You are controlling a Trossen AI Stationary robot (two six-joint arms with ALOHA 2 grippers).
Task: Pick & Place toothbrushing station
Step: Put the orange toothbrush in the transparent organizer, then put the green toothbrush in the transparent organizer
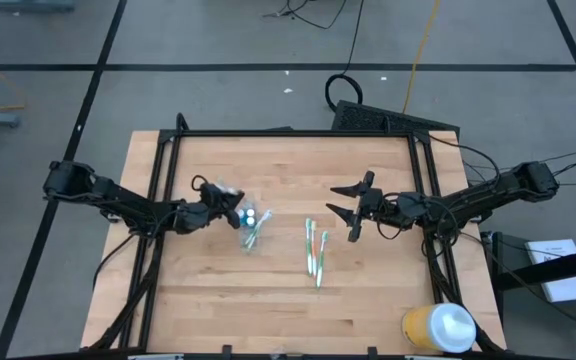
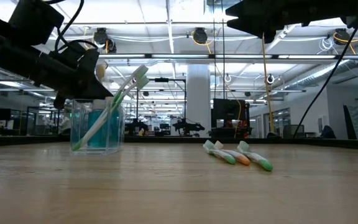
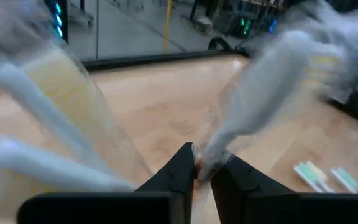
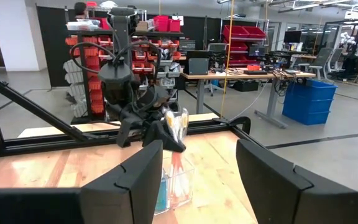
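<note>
L claw [image 1: 230,207] over cup [image 2: 97,127], nearly shut, seemingly pinching a brush handle – view blurry. R claw [image 1: 351,208] open, empty, above bench [image 1: 268,290]. 3 brushes [image 1: 315,251] loose.

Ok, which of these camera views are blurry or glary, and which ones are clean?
Left wrist view: heavy blur, the white toothbrush handle nipped at the left gripper is smeared. Low view: bright ceiling lights silhouette the arms, but the small clear plastic cup reads sharply. High view: even light, soft shadows. Right wrist view: crisp, the open right gripper dark.
</note>
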